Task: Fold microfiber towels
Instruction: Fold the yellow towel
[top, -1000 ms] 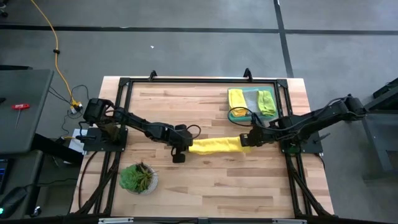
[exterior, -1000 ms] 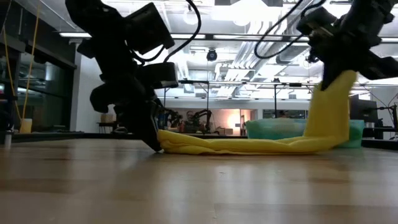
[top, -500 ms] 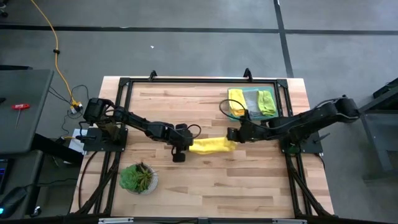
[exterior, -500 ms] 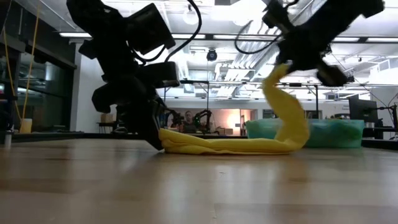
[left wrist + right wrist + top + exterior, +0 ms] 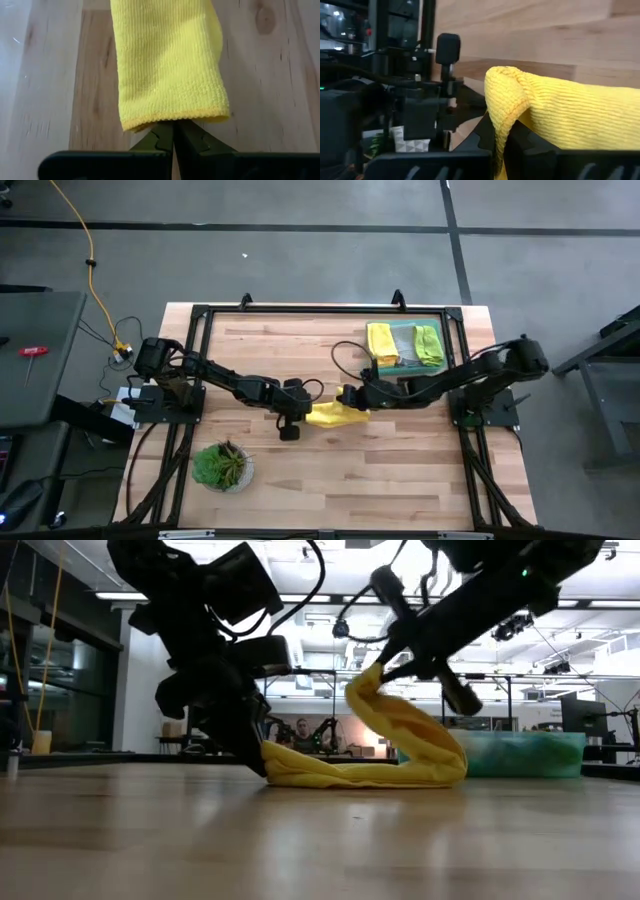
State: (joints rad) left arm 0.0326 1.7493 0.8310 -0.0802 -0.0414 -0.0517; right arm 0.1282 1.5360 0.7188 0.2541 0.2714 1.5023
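1. Two grippers clamp one yellow towel (image 5: 335, 415) at table centre: left gripper (image 5: 258, 762) pins its left end down; right gripper (image 5: 372, 673) holds the other end raised.
2. Expect a skewed fold if the raised end lands off the pinned edge.
3. Expect bunching if either clamp slips.

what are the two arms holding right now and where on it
Both hold the yellow towel. The left tool pins one end on the table; the right tool has the other end lifted and looped over.

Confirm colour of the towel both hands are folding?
Bright yellow towel, plain ribbed weave; clearest in the left wrist view.
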